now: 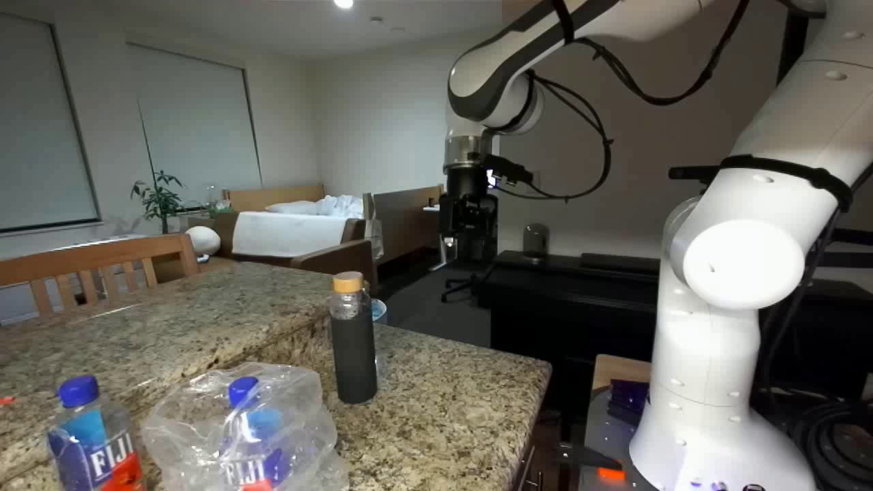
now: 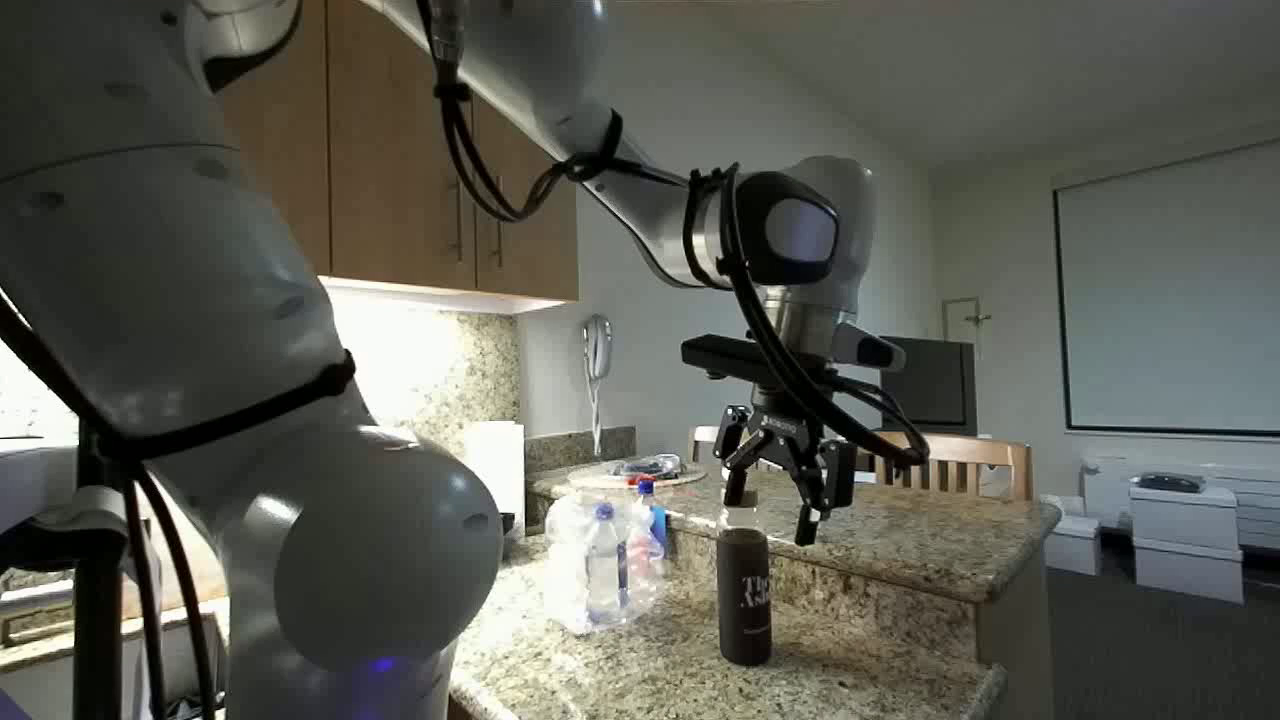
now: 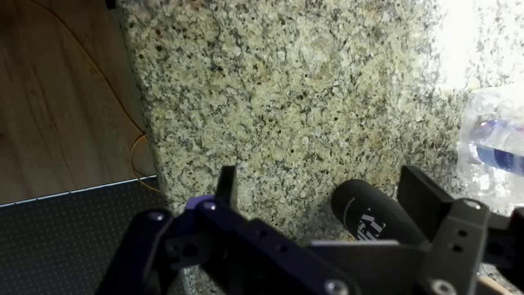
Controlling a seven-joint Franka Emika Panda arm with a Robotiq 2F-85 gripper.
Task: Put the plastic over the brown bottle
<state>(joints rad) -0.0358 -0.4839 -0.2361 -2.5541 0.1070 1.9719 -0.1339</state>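
Gripper (image 2: 772, 507), its jaws well apart, hangs near the brown bottle (image 1: 354, 358), which stands upright (tan cap (image 1: 348, 281) in place) on the granite counter (image 1: 464, 409). Clear, crinkled plastic (image 1: 310, 423) sits apart from it, around a blue-capped water bottle (image 1: 254, 429).

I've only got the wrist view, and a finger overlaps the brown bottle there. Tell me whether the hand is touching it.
Observer: It isn't. An exterior view shows a gap between the hand and the brown bottle.
Operator: Now the plastic. It's cut off at my picture's edge, so report what stands beside it.
Observer: In an exterior view, a second water bottle stands outside the plastic.
Operator: Say whether the counter is all one level.
Observer: No. Both exterior views show it stepping up to a raised granite ledge.
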